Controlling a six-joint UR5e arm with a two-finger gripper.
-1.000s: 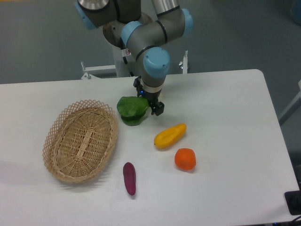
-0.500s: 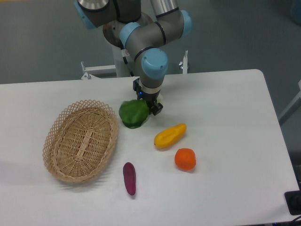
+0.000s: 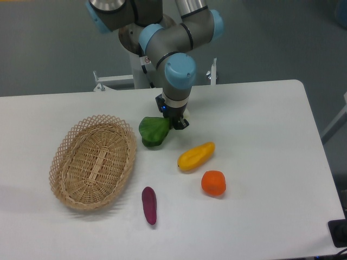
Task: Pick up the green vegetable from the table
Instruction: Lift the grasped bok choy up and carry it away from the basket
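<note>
Five things sit on the table (image 3: pixel 260 141) with me, and any of them could get in the way of this lift. Nearest the front edge lies the eggplant (image 3: pixel 149 205), well apart from everything I care about. Farther back, toward the middle, are the orange (image 3: pixel 213 182) and the yellow vegetable (image 3: pixel 196 155), close to each other; the yellow one is near my claw, so a sideways swing low over the table could knock it. Toward the left edge sits the basket (image 3: pixel 94 161), its rim just beside the green vegetable (image 3: pixel 154 131).

That green vegetable lies behind the middle, toward the back edge, and my claw (image 3: pixel 176 122) is at its right end, where the stem should be. I judge that I am closed on that end, because the fingers hide it and the leaf seems to hang from them, but I cannot tell for certain whether the grip is firm or whether the leaf is off the table.

My main worry is the hold. I have only one end, so the broad leaf droops to the left and can twist or slide out if I rise fast. A low carry could also drag the leaf over the basket rim and pull it free. Rising straight and slowly looks safest to me.
</note>
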